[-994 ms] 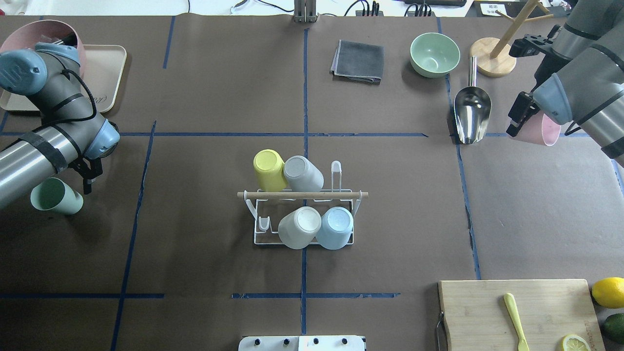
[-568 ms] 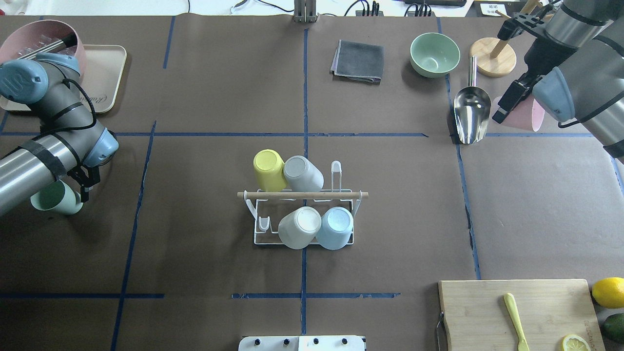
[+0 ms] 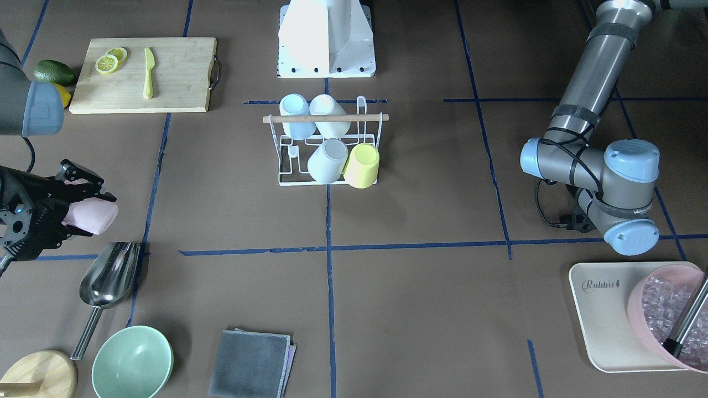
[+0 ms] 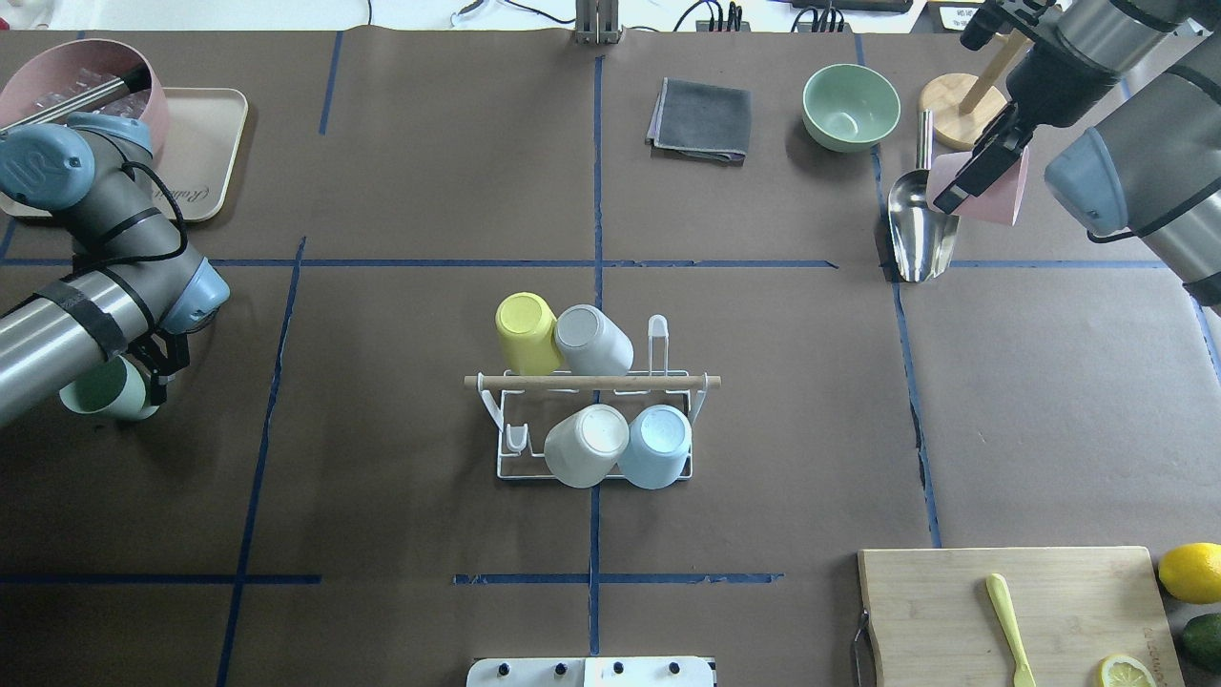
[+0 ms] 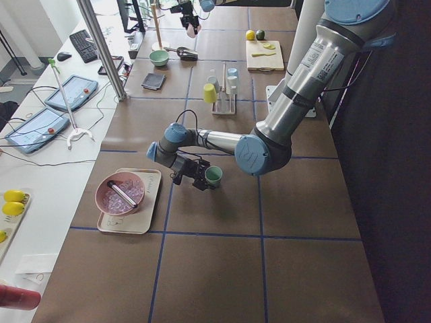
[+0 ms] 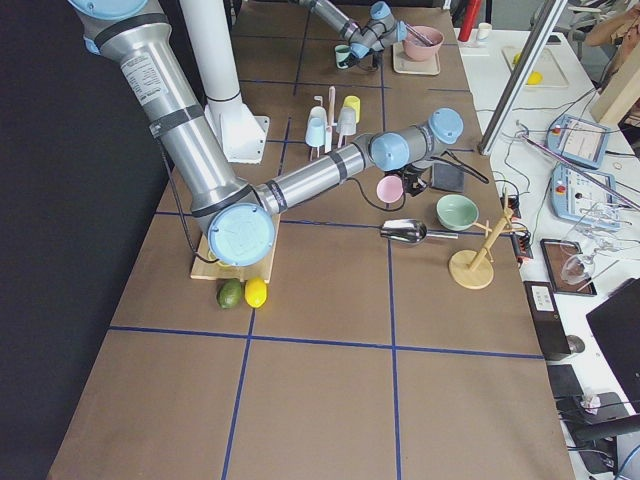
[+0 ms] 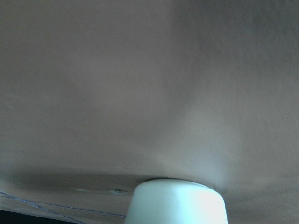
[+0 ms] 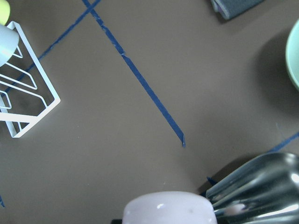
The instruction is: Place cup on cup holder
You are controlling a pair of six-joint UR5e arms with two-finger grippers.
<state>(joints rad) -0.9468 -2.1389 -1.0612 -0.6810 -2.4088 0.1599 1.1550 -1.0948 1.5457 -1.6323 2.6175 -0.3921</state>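
The cup holder [image 4: 668, 382], a white wire rack with a wooden rod, stands at the table's middle and also shows in the front view [image 3: 365, 118]. A yellow cup [image 4: 527, 331], a grey cup [image 4: 593, 340], a white cup [image 4: 586, 445] and a light blue cup [image 4: 656, 445] sit upturned on it. My right gripper [image 4: 978, 183] is shut on a pink cup [image 4: 997, 186] and holds it in the air over the metal scoop [image 4: 920, 224], far right of the rack. My left gripper [image 4: 138, 382] is open at a green cup [image 4: 95, 391] far to the left, partly hidden under the arm.
A green bowl [image 4: 849, 105], a grey cloth [image 4: 701, 119] and a wooden stand [image 4: 959, 100] lie at the far right. A cutting board [image 4: 954, 611] with a yellow knife, lemons and an avocado is near right. A tray [image 4: 215, 143] with a pink bowl sits far left.
My right gripper has carried the pink cup away from me and a little leftward, now above the scoop. My left arm has shifted slightly, and the green cup is now further under it.
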